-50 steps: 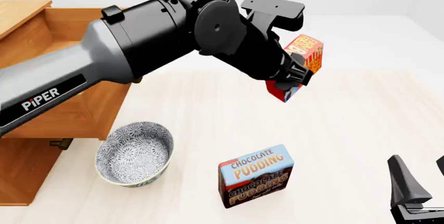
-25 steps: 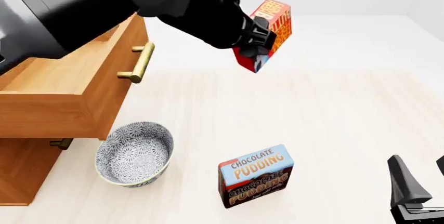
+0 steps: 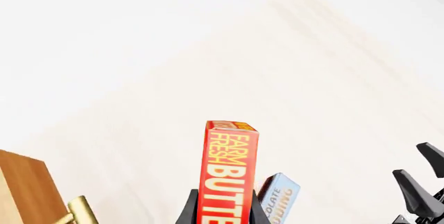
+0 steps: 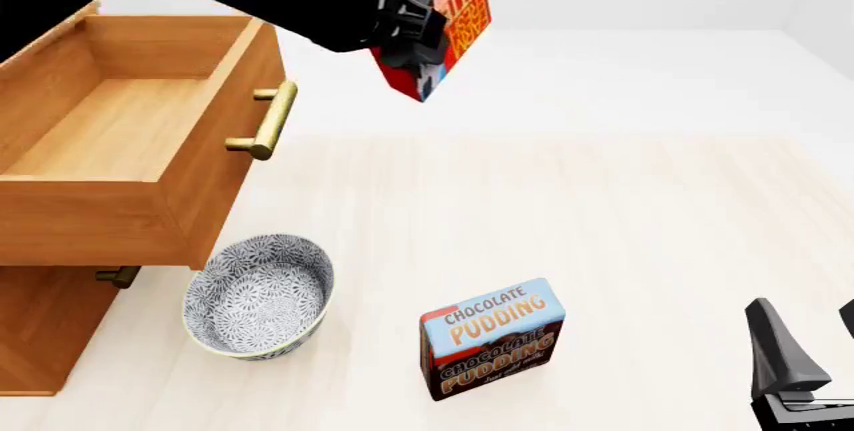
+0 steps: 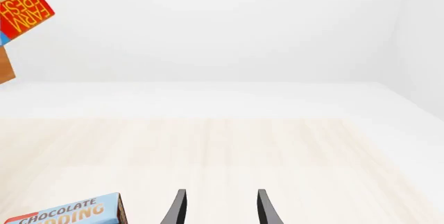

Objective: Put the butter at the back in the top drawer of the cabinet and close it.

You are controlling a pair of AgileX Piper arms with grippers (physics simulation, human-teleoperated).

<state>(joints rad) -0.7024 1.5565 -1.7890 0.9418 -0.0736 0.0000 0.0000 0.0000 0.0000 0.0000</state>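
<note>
Resting low at the near right edge of the front view, the right gripper [image 5: 218, 208] had its fingers parted around nothing. Ahead stood the pudding box [image 4: 493, 337] and a patterned bowl [image 4: 258, 294]. Farther back, the top drawer [image 4: 134, 151] of the cabinet [image 4: 40, 326] stood pulled out. Beyond its handle, the left gripper [image 4: 416, 23] clamped the butter [image 4: 434, 26], tilted, high in the air.

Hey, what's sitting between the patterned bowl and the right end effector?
The pudding box stands between the bowl and the right end effector, clearest in the front view.
</note>
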